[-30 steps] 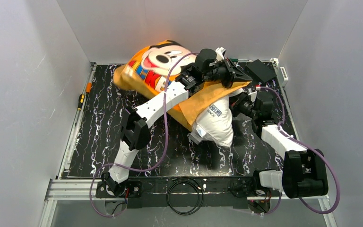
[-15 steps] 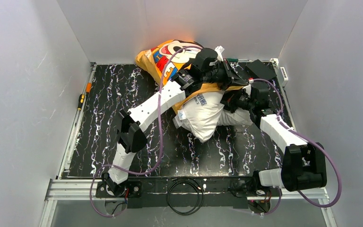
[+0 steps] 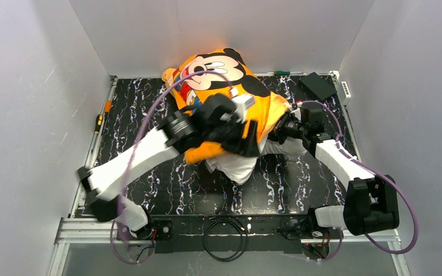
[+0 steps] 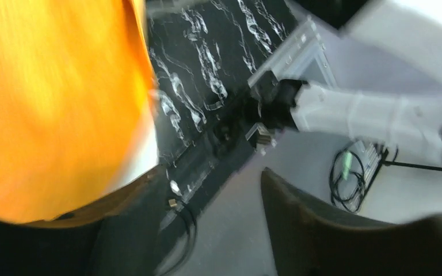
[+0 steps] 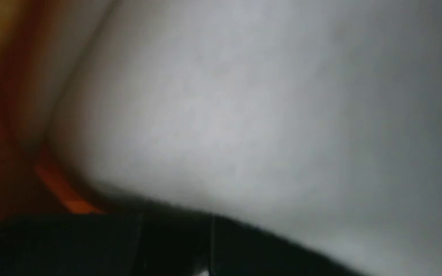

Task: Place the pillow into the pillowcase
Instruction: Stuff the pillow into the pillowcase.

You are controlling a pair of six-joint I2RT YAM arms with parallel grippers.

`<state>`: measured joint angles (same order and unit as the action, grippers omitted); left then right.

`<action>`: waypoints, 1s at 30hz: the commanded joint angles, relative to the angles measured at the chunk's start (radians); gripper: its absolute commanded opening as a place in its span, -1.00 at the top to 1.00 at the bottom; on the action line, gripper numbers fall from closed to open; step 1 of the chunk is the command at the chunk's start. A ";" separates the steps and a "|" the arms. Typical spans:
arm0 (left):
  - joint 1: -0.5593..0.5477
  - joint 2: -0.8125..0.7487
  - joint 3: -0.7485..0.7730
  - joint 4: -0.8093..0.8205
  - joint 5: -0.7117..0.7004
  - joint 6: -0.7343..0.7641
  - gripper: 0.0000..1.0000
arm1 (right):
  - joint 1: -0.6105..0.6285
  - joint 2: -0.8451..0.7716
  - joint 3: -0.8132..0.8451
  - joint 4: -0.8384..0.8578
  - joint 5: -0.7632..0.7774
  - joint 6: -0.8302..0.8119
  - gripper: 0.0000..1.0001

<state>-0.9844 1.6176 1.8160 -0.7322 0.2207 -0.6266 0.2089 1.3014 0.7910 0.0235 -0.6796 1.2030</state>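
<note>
No legible wording. Pillowcase (image 3: 218, 72): cartoon mouse face print only; coloured letters at its left fold, unreadable.

White arms (image 3: 144, 152), black joints (image 3: 374, 201), purple cables (image 3: 144, 123).

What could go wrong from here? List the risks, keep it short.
1. The pillow pokes out of the pillowcase at the near side, and the left tool stands open beside the fabric, gripping nothing: the case could slip back off.
2. The left arm's purple cable arcs over the pillowcase and might snag it.
</note>
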 commanded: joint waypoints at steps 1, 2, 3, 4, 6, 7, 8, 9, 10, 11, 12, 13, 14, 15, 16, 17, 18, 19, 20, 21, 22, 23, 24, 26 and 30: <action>-0.060 -0.320 -0.183 -0.191 -0.299 0.159 -0.48 | -0.020 -0.037 0.035 0.026 0.056 -0.056 0.95; -0.059 -0.358 -0.208 -0.210 -0.369 0.157 -0.65 | -0.021 -0.044 0.042 -0.009 0.058 -0.085 0.91; -0.057 -0.394 -0.230 -0.225 -0.427 0.152 -0.81 | -0.021 -0.050 0.054 -0.066 0.062 -0.119 0.82; -0.054 -0.424 -0.246 -0.244 -0.482 0.140 -0.94 | -0.020 -0.056 0.071 -0.126 0.069 -0.160 0.66; -0.022 -0.466 -0.276 -0.266 -0.502 0.109 -0.97 | -0.021 -0.075 0.113 -0.254 0.090 -0.242 0.32; 0.017 -0.479 -0.294 -0.270 -0.458 0.080 -0.97 | -0.021 -0.085 0.134 -0.315 0.105 -0.283 0.12; 0.065 -0.489 -0.317 -0.268 -0.396 0.044 -0.97 | -0.020 -0.096 0.157 -0.384 0.119 -0.321 -0.07; 0.119 -0.500 -0.349 -0.254 -0.319 -0.003 -0.97 | -0.021 -0.106 0.184 -0.445 0.135 -0.358 -0.23; 0.165 -0.512 -0.394 -0.227 -0.244 -0.045 -0.97 | -0.020 -0.117 0.201 -0.506 0.141 -0.391 -0.34; 0.205 -0.524 -0.443 -0.177 -0.146 -0.080 -0.97 | -0.021 -0.127 0.219 -0.567 0.150 -0.429 -0.46; 0.244 -0.532 -0.489 -0.119 -0.081 -0.125 -0.97 | -0.020 -0.138 0.236 -0.649 0.163 -0.465 -0.59; 0.263 -0.537 -0.534 -0.096 -0.038 -0.168 -0.97 | -0.020 -0.151 0.248 -0.685 0.174 -0.495 -0.69; 0.286 -0.540 -0.581 -0.037 0.014 -0.212 -0.97 | -0.020 -0.165 0.261 -0.745 0.185 -0.524 -0.79; 0.311 -0.543 -0.634 0.010 0.060 -0.264 -0.97 | -0.019 -0.181 0.273 -0.789 0.196 -0.549 -0.87; 0.331 -0.546 -0.683 0.062 0.103 -0.309 -0.97 | -0.019 -0.196 0.284 -0.830 0.205 -0.577 -0.92; 0.347 -0.550 -0.737 0.119 0.138 -0.354 -0.97 | -0.019 -0.209 0.295 -0.860 0.209 -0.602 -0.96; 0.359 -0.556 -0.804 0.173 0.173 -0.400 -0.97 | -0.019 -0.222 0.299 -0.887 0.210 -0.631 -0.96; 0.369 -0.560 -0.844 0.228 0.191 -0.427 -0.97 | -0.018 -0.232 0.298 -0.910 0.207 -0.649 -0.96; 0.378 -0.564 -0.880 0.259 0.195 -0.447 -0.97 | -0.017 -0.241 0.297 -0.926 0.203 -0.659 -0.96; 0.387 -0.565 -0.906 0.276 0.191 -0.457 -0.97 | -0.011 -0.251 0.295 -0.934 0.197 -0.680 -0.96; 0.397 -0.565 -0.929 0.284 0.182 -0.467 -0.97 | -0.004 -0.262 0.293 -0.938 0.202 -0.689 -0.96; 0.407 -0.568 -0.959 0.306 0.179 -0.478 -0.97 | 0.014 -0.273 0.291 -0.938 0.213 -0.698 -0.96; 0.419 -0.570 -0.987 0.335 0.179 -0.491 -0.97 | 0.037 -0.284 0.294 -0.939 0.234 -0.709 -0.96; 0.446 -0.575 -1.051 0.413 0.194 -0.527 -0.87 | 0.117 -0.300 0.300 -0.931 0.293 -0.719 -0.96; 0.486 -0.579 -1.107 0.535 0.254 -0.560 0.03 | 0.327 -0.333 0.304 -0.879 0.481 -0.701 -0.96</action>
<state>-0.5323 1.0645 0.7448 -0.3561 0.3954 -1.1278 0.3809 1.0088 1.0504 -0.8810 -0.3786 0.5297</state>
